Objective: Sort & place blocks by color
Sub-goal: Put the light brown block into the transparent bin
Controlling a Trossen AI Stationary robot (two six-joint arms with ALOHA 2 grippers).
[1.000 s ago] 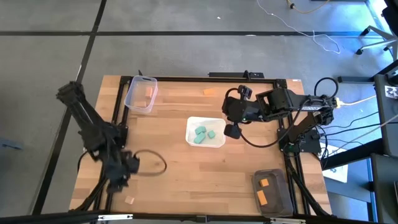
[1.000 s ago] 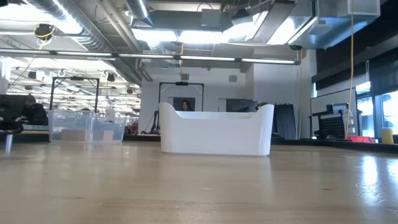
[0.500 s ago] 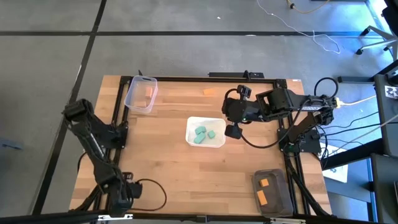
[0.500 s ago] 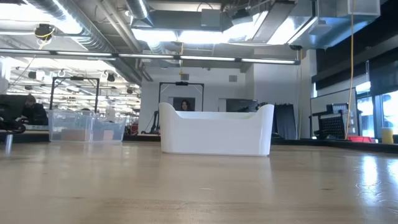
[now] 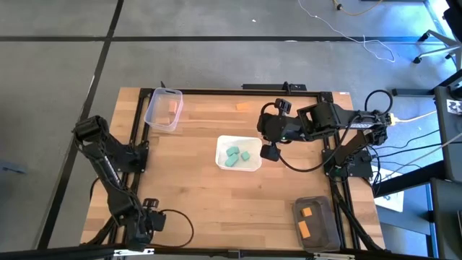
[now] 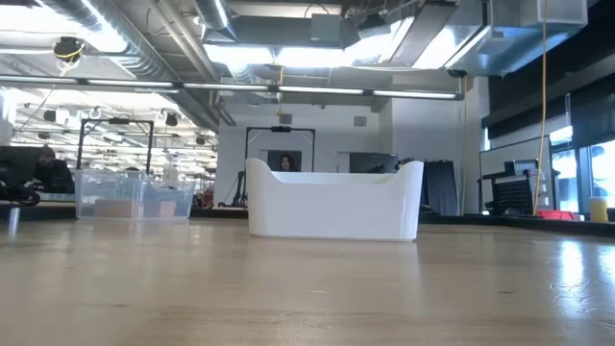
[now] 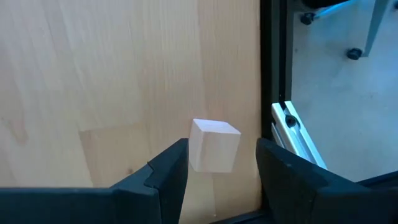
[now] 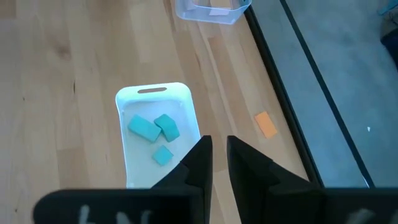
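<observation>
We look down on a wooden worktop (image 5: 195,188) with a dark arm at each side.

The left arm (image 5: 108,162) reaches to the worktop's 7 o'clock corner, and the right arm (image 5: 325,123) stretches in from 3 o'clock toward the centre.

A white tray (image 5: 239,153) sits near the centre and holds three teal blocks (image 5: 234,154). A clear tub (image 5: 163,109) stands at 11 o'clock with a pale block (image 5: 173,107) inside. A dark tub (image 5: 315,221) at 5 o'clock holds two orange blocks (image 5: 304,220).

One orange block (image 5: 242,107) lies loose on the worktop at 12 o'clock, well apart from the dark tub.

The left pincer (image 7: 217,168) is spread, its fingers (image 7: 168,168) flanking a wood block (image 7: 214,145) that lies just beside the worktop's edge; we cannot tell whether they touch it.

The right pincer (image 8: 214,158) hangs at the tray's 3 o'clock side, its fingers pressed nearly together on nothing, a thin gap between them.
</observation>
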